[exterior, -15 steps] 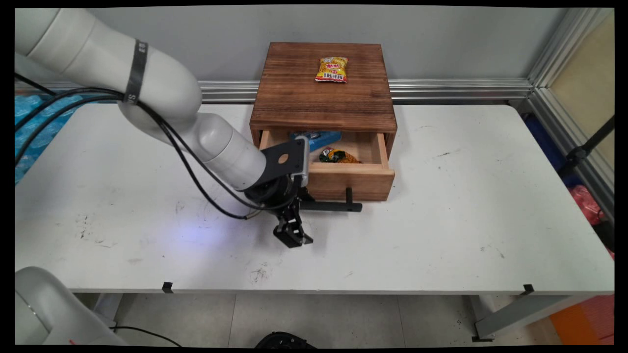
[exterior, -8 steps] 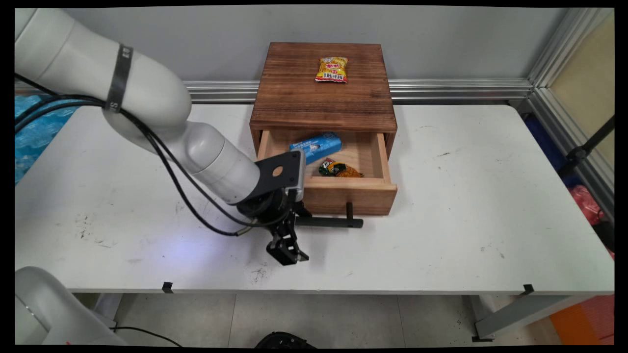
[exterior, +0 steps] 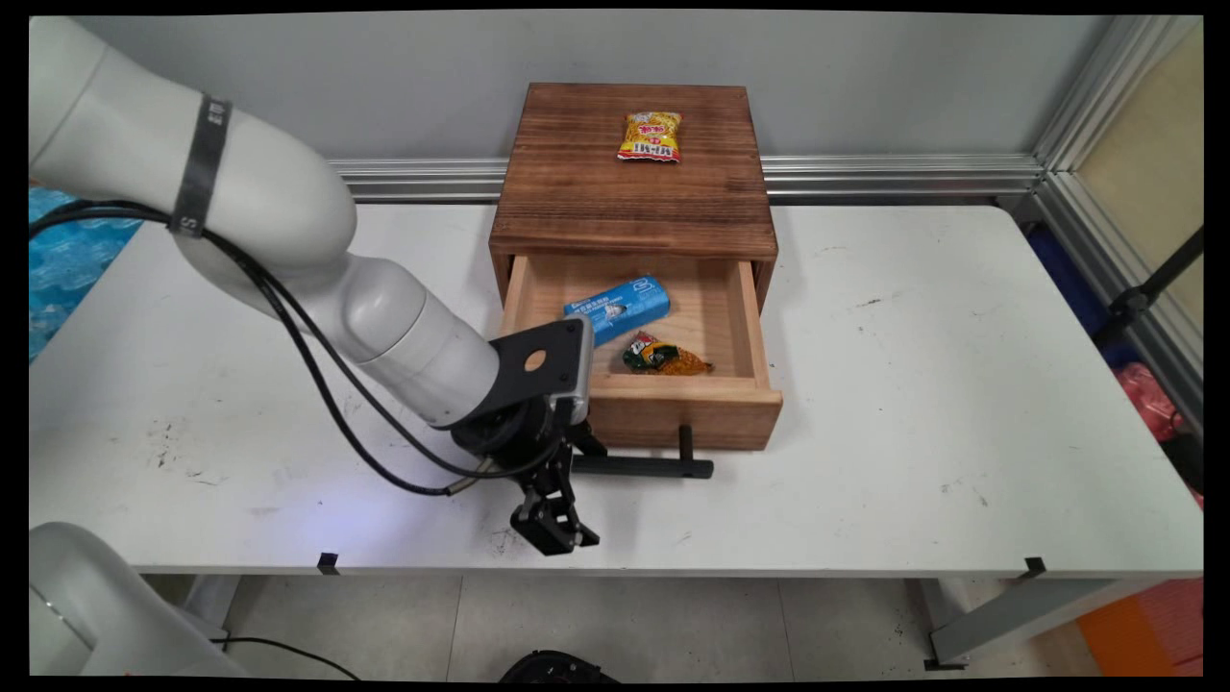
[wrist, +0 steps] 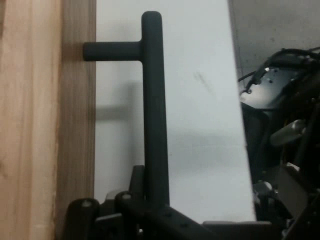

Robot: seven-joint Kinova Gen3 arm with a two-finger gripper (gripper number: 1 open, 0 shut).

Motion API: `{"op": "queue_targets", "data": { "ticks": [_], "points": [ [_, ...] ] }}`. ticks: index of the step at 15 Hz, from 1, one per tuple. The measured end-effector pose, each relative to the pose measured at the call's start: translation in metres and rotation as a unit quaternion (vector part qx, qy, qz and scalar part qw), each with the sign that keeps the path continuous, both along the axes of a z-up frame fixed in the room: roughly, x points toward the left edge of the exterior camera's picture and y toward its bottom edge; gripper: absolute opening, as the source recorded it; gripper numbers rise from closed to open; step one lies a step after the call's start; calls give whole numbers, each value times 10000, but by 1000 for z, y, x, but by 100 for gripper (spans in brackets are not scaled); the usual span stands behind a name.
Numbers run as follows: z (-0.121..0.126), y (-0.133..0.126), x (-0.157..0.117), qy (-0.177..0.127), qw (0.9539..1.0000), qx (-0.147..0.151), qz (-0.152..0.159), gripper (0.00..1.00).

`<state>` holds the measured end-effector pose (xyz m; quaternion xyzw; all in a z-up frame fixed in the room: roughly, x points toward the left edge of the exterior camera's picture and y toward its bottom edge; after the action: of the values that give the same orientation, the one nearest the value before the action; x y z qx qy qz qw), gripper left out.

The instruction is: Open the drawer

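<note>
My gripper point(exterior: 579, 461) is shut on the left end of the black bar handle point(exterior: 653, 468) of a light wooden drawer point(exterior: 684, 419). The drawer stands pulled out from a dark wooden box point(exterior: 629, 192). Inside it lie a blue packet point(exterior: 617, 308) and a small green and orange packet point(exterior: 663, 356). A yellow snack bag point(exterior: 651, 135) rests on the box's top. In the hand view the handle point(wrist: 154, 100) runs up from my gripper point(wrist: 155, 202), beside the drawer front point(wrist: 40, 125).
The white table point(exterior: 913, 384) spreads to the right of the box, and its near edge point(exterior: 673, 569) lies just below my gripper. Black cables point(exterior: 317, 375) hang from the arm on the left. In the hand view dark gear point(wrist: 280, 125) shows on the floor past the table edge.
My gripper has moved toward the table's near edge with the handle in it. The drawer has slid further out, uncovering more of the blue packet.
</note>
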<state>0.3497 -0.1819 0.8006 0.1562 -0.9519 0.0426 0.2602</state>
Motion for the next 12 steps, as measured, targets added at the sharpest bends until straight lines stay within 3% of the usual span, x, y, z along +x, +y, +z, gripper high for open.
{"op": "queue_targets", "data": {
  "ticks": [12],
  "points": [
    [7,31,-10,83,9997,229,-99,100]
  ]
}}
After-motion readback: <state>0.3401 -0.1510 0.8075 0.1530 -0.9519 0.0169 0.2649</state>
